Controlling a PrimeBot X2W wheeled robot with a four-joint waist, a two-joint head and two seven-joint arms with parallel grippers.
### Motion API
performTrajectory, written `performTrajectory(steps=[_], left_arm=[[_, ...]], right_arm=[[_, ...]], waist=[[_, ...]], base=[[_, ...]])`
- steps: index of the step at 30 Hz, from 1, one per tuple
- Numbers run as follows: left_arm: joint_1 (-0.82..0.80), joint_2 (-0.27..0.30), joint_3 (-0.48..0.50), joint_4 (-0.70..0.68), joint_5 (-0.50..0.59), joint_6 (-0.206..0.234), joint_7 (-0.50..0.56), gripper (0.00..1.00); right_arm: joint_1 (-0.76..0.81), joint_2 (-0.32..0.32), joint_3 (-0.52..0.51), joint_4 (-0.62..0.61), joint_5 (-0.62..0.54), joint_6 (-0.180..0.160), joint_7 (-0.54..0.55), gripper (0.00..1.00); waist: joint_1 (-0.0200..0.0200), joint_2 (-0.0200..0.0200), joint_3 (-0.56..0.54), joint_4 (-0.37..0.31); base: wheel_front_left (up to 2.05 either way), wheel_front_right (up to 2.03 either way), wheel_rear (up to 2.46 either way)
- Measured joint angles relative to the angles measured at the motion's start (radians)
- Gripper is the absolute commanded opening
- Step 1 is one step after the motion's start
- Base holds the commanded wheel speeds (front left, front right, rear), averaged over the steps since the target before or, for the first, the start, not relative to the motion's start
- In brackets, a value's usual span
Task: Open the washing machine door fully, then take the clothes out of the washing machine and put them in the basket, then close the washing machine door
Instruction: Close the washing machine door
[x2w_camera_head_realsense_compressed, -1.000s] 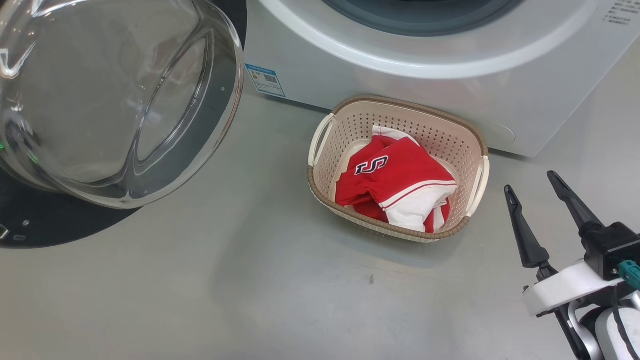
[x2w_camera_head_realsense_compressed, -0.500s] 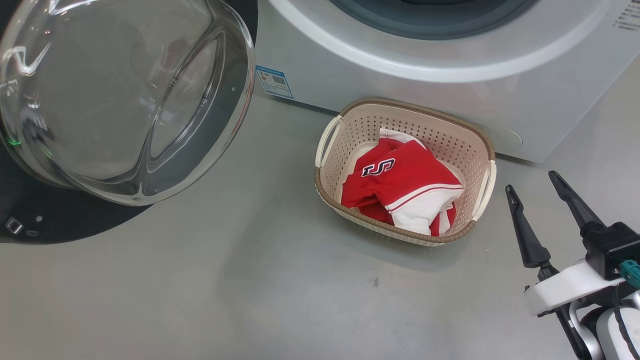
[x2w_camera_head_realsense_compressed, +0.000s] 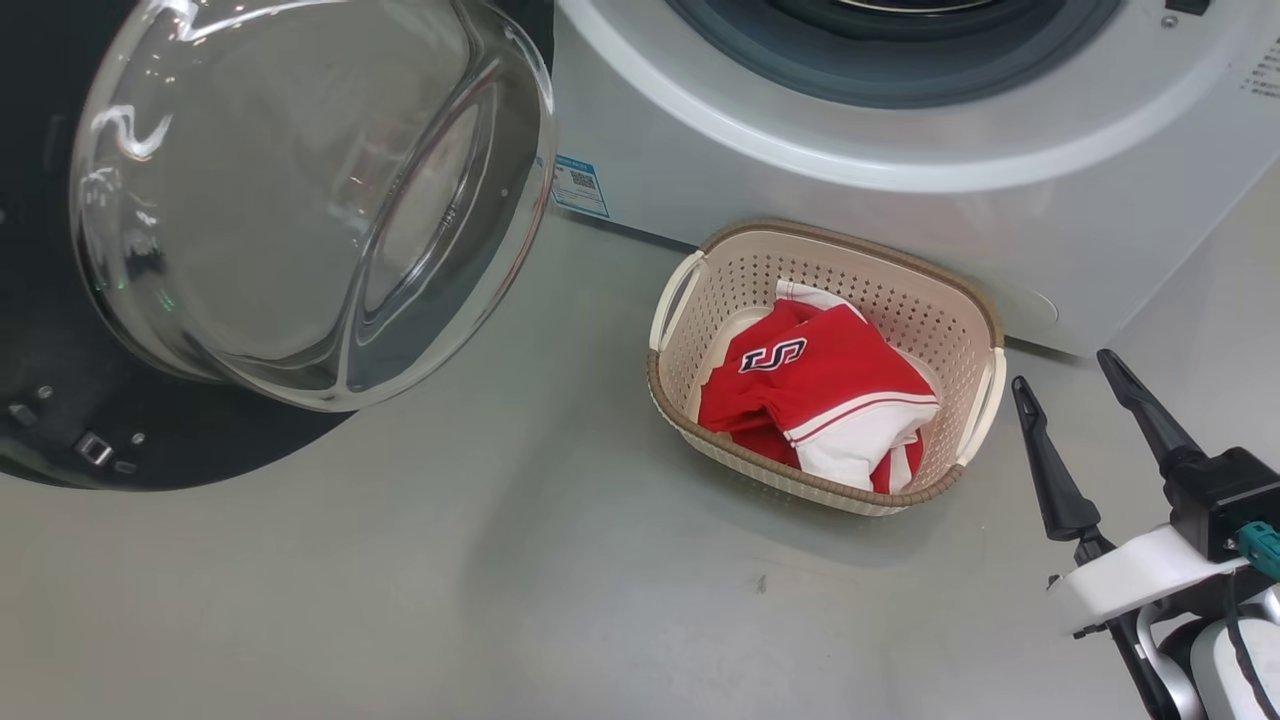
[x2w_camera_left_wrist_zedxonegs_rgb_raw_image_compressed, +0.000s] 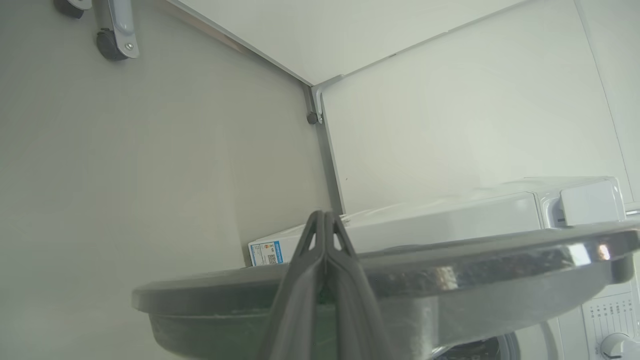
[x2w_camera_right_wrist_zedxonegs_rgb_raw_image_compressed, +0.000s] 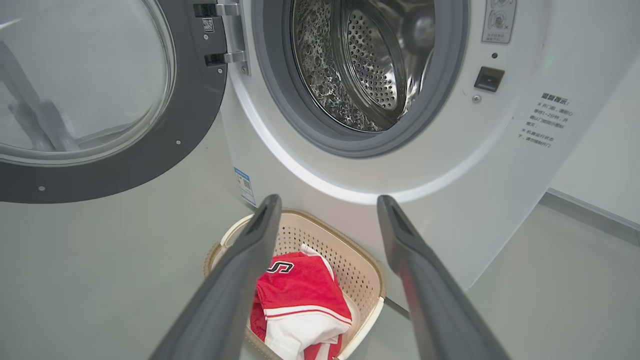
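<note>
resting in the basket (x2w_camera_head_realsense_compressed: 900, 290) are the clothes (x2w_camera_head_realsense_compressed: 830, 385).

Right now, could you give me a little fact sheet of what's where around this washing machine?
washing machine door: open, swung aside
drum: looks empty
basket: on the floor before the washing machine
clothes: red and white, in the basket
left end effector: shut, by the door's rim
right end effector: open, empty, beside the basket

Red-and-white clothes (x2w_camera_head_realsense_compressed: 815, 400) — cream basket (x2w_camera_head_realsense_compressed: 960, 300)
</note>
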Motion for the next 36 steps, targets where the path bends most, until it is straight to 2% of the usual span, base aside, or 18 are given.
performTrajectory(steps=[13,29,36], left_arm=[[0.048,-0.007,-0.014,-0.024,-0.057,-0.043,0.13,0.0],[0.109,-0.021,-0.04,-0.133,-0.086,-0.06,0.277,0.0],[0.153,-0.045,-0.04,-0.208,-0.119,-0.06,0.326,0.0]], right_arm=[[0.004,0.019,0.011,0.002,0.009,0.0,-0.001,1.0],[0.004,0.042,0.03,0.016,0.018,-0.007,-0.012,1.0],[0.003,0.061,0.033,0.029,0.02,-0.008,-0.029,1.0]], waist=[[0.0,0.0,-0.029,0.015],[-0.0001,0.0,-0.05,-0.006],[0.0,0.0,-0.06,-0.03]], base=[[0.0,0.0,0.0],[0.0,0.0,0.0],[0.0,0.0,0.0]])
